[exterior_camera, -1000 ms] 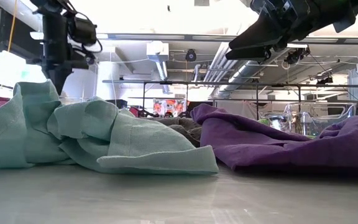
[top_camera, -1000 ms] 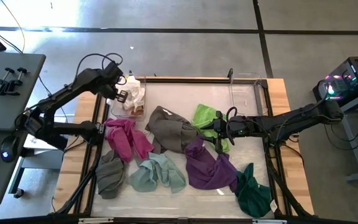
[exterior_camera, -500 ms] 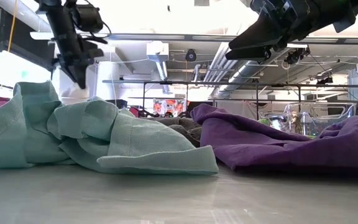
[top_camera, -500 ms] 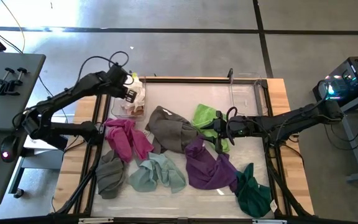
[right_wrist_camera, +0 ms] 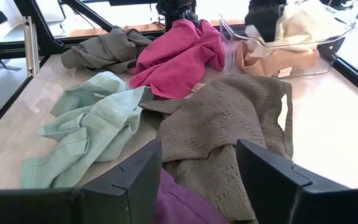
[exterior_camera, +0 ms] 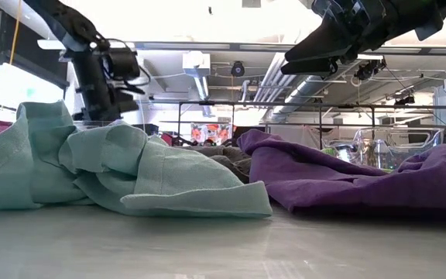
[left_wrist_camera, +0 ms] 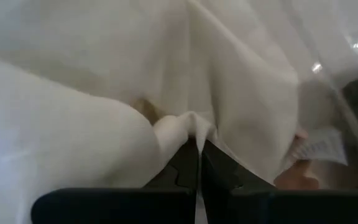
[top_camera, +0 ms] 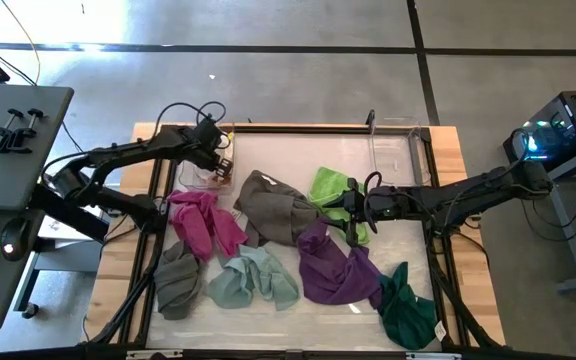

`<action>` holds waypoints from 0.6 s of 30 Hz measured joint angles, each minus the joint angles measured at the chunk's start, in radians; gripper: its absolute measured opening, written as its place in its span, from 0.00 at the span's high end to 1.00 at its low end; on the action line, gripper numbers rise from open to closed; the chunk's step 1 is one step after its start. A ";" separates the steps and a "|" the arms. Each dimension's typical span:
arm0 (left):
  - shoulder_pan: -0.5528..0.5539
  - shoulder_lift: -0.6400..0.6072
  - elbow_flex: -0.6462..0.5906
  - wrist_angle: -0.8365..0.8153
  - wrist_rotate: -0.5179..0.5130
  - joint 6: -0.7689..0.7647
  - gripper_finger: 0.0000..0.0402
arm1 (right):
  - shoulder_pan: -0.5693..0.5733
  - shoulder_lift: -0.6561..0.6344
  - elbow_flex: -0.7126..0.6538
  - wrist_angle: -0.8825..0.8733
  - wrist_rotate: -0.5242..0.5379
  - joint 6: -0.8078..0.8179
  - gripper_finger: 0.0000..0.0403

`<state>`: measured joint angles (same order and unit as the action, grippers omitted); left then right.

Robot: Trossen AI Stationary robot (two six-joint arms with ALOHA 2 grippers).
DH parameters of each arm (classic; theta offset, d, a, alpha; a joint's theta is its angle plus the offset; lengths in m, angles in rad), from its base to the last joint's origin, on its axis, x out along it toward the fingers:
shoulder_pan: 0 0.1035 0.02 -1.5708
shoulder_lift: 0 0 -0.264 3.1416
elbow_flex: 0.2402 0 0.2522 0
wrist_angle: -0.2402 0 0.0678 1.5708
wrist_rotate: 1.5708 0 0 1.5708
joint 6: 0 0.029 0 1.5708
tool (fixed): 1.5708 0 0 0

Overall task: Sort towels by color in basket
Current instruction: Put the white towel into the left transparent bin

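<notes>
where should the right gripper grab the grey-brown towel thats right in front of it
Take the grey-brown towel at the raised fold along its near edge, the part closest to the right gripper, whose fingers are open. Come in low and level from the gripper's own side; the cloth lies rumpled in folds, so a bunched ridge gives the fingers something to close on. The magenta towel overlaps its far side.

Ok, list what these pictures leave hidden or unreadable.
- High view: the left gripper covers the cream soft towel in the clear plastic basket.
- Left wrist view: cream cloth fills it, hiding the table.
- Low view: the mint crumpled towel and purple crumpled towel block part of what is behind.
</notes>
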<state>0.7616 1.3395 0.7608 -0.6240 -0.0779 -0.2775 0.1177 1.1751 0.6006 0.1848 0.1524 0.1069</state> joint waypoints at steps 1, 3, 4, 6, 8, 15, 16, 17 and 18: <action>0.000 0.015 0.000 0.003 0.002 0.000 1.00 | 0.000 0.000 0.000 0.000 0.000 0.000 0.49; 0.000 0.040 0.000 0.007 0.009 0.009 1.00 | 0.000 0.000 0.000 0.000 0.000 0.000 0.49; 0.000 0.052 0.000 0.009 0.014 0.018 1.00 | 0.000 0.000 0.000 0.000 0.000 0.000 0.49; 0.000 0.071 0.000 0.019 0.015 0.027 1.00 | 0.000 0.000 0.000 0.000 0.000 0.000 0.49; 0.000 0.084 0.000 0.026 0.015 0.030 0.99 | 0.000 0.000 0.000 0.000 0.000 0.000 0.49; 0.000 0.057 0.008 0.026 0.051 0.063 0.81 | 0.000 0.000 0.000 0.000 -0.004 -0.002 0.49; 0.000 0.047 0.016 0.016 0.057 0.063 0.77 | 0.000 0.000 0.000 0.000 -0.005 -0.002 0.49; 0.000 0.036 0.026 0.000 0.061 0.063 0.73 | 0.000 0.000 0.000 0.000 -0.005 -0.002 0.49; -0.001 0.027 0.038 -0.018 0.065 0.063 0.70 | 0.000 0.000 0.000 0.000 -0.005 -0.002 0.49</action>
<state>0.7610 1.3661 0.7991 -0.6415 -0.0132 -0.2146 0.1173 1.1751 0.6006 0.1844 0.1478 0.1047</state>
